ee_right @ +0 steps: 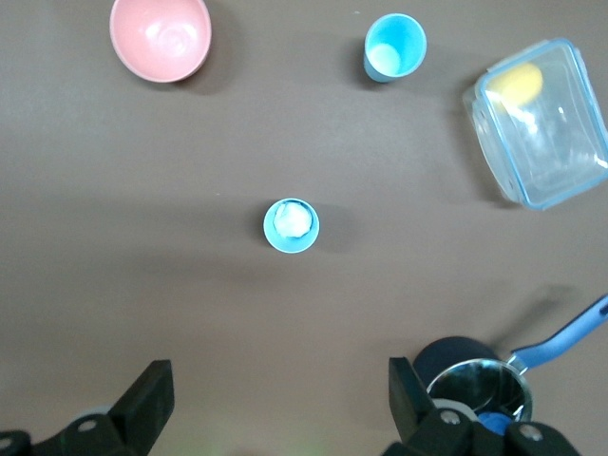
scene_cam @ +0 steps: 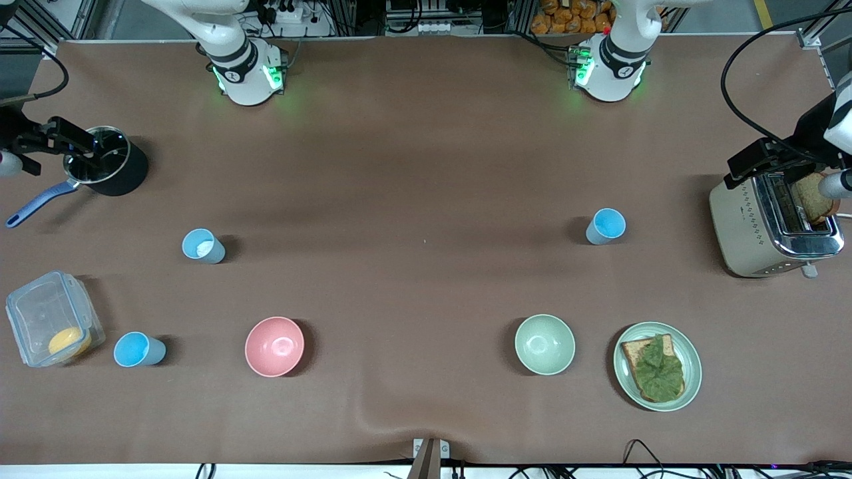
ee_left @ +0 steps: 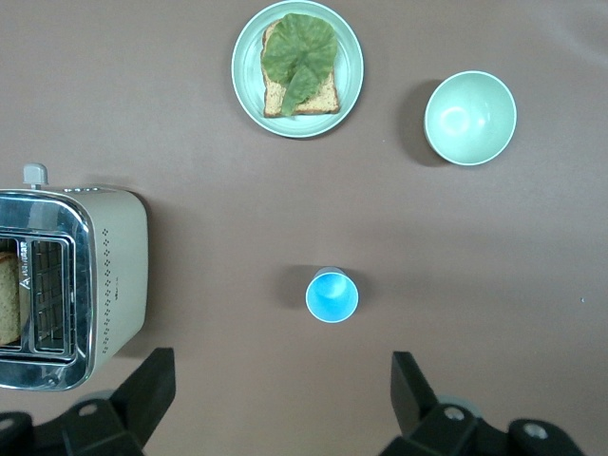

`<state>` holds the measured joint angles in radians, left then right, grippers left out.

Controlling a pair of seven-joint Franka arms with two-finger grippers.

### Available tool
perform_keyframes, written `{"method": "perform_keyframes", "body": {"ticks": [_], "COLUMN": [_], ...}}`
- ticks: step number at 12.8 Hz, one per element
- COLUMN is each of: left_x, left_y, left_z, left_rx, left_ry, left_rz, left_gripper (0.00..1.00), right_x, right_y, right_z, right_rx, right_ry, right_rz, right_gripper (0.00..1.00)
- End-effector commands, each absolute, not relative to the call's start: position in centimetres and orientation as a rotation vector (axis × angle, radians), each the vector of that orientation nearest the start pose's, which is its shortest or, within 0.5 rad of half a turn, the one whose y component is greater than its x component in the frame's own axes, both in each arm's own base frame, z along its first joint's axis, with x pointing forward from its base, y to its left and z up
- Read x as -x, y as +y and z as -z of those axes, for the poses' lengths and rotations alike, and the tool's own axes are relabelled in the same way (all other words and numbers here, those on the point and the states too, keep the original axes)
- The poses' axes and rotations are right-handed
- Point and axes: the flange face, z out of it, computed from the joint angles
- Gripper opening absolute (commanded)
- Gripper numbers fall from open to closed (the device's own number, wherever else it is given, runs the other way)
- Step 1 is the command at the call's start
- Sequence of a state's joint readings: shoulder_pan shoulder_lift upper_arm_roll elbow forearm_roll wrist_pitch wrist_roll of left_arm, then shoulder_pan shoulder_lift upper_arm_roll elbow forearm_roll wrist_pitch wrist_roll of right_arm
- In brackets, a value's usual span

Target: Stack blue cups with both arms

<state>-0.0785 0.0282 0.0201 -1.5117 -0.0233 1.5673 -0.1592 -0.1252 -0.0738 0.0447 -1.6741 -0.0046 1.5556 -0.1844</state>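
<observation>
Three blue cups, all upright on the table, none stacked, well apart.
- Pale cup (scene_cam: 203, 246): mid-height of the front view, toward the right arm's end. Whitish inside.
- Sky-blue cup (scene_cam: 138, 350): lower in the frame, same end, just beside the clear box (scene_cam: 50, 319).
- Second sky-blue cup (scene_cam: 606, 226): mid-height, toward the left arm's end, between the toaster (scene_cam: 772, 223) and frame centre.

Right tool (ee_right: 280, 399): fingers spread wide, holding nothing, up in the air. The pale cup sits centre frame in the right wrist view and the pot (scene_cam: 106, 169) is by one finger.
Left tool (ee_left: 280, 399): same, spread wide and empty, up in the air. The second sky-blue cup is near centre of the left wrist view, with the toaster at the frame edge.

Pink bowl (scene_cam: 274, 346) and green bowl (scene_cam: 544, 344) are in the lower band of the front view. Plate (scene_cam: 692, 359) beside the green bowl carries bread with a green leaf on top.
</observation>
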Motion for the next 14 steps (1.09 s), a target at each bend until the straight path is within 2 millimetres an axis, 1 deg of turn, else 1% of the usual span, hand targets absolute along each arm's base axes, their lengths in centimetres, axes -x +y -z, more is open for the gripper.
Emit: {"method": "perform_keyframes", "body": {"ticks": [1,8,14], "left_x": [-55.7,-55.66,-55.68], "left_y": [-3.7,-4.04,-3.7], "left_z": [-64.09,-64.14,-64.07], "left_rx": [3.163,3.163,3.163], "left_ry": [-0.176,-0.171,-0.176], "left_rz": [0.022,0.022,0.02], "left_gripper": [1.0,1.0,1.0], "right_x": [-52.6,-52.59,-52.43], "right_y": [-4.53,-4.53,-4.52], "right_z": [-61.4,-61.46,-61.34], "right_rx": [3.162,3.162,3.161], "right_ry": [0.047,0.051,0.054], "right_rz": [-0.076,-0.076,-0.097], "right_gripper": [1.0,1.0,1.0]}}
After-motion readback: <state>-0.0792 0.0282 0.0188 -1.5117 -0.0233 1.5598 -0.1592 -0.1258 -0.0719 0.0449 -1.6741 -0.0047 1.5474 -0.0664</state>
